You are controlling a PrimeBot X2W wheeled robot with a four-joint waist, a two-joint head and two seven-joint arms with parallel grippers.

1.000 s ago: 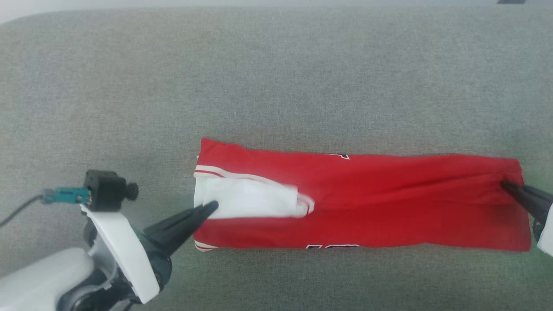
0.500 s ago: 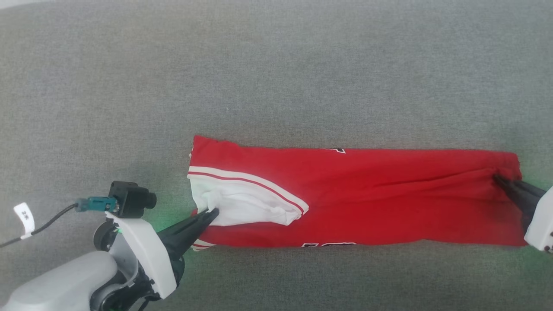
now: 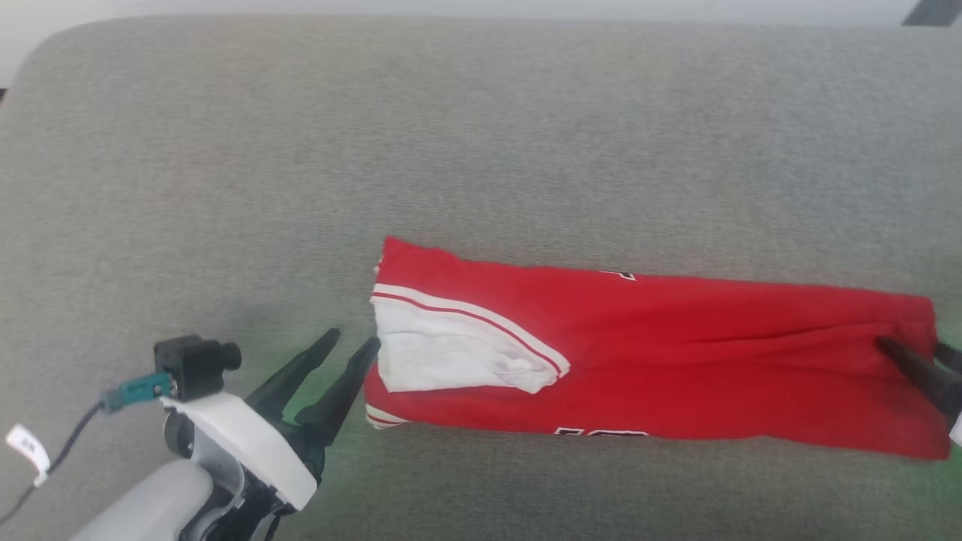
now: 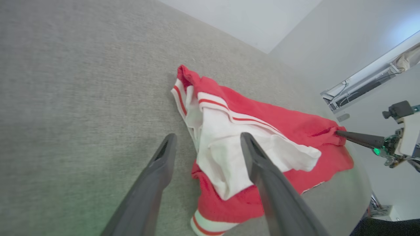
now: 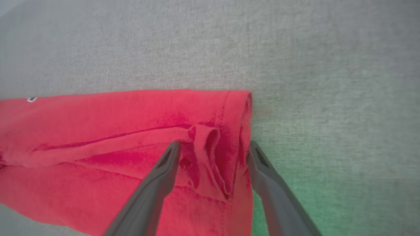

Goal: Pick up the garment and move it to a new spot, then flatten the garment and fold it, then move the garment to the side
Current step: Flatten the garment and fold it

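Finds red jersey [image 3: 714, 353] stretched left-to-right across lower frame; left gripper [image 3: 354, 336] spread beside white sleeve [image 3: 443, 357], right gripper [image 5: 214, 144] spread astride hem [image 5: 234, 131].

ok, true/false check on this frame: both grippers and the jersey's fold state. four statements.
1. The left gripper is shut on the white sleeve panel. False: its fingers are spread, beside that panel's edge.
2. The red jersey lies folded into a long strip on the grey fabric surface. True.
3. The right gripper is at the sleeve end too. False: it is at the opposite, plain red end.
4. The right gripper is open, with a bunched red fold between its fingers. True.
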